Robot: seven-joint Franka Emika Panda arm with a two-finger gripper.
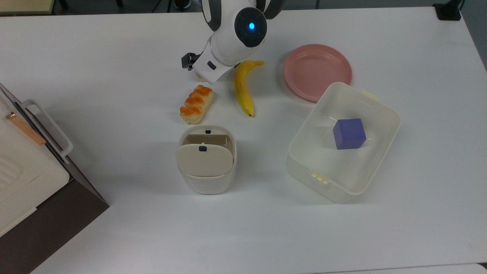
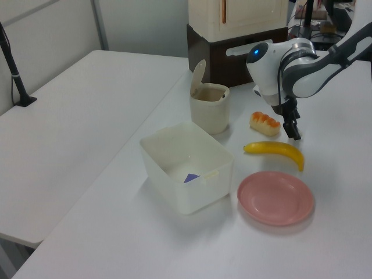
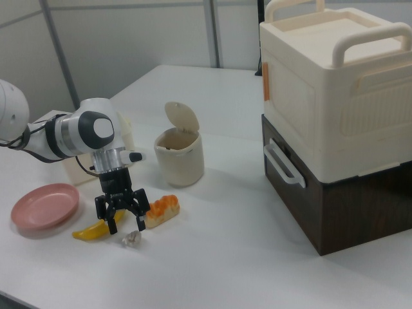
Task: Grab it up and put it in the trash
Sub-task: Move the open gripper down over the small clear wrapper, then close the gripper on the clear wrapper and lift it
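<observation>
one overhead, two opposing side views

Top view: my wrist covers the wad (image 3: 131,239) completely. Left view: my gripper (image 2: 295,133) hides it too. Cube (image 2: 191,178) mostly behind the tub (image 2: 174,174) wall in the left view. Cabinet (image 1: 23,167) cut off by the top view's left edge.

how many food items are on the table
2: a bread roll just beyond the trash bin in the top view, and a banana to the top view's right of the roll.
</observation>
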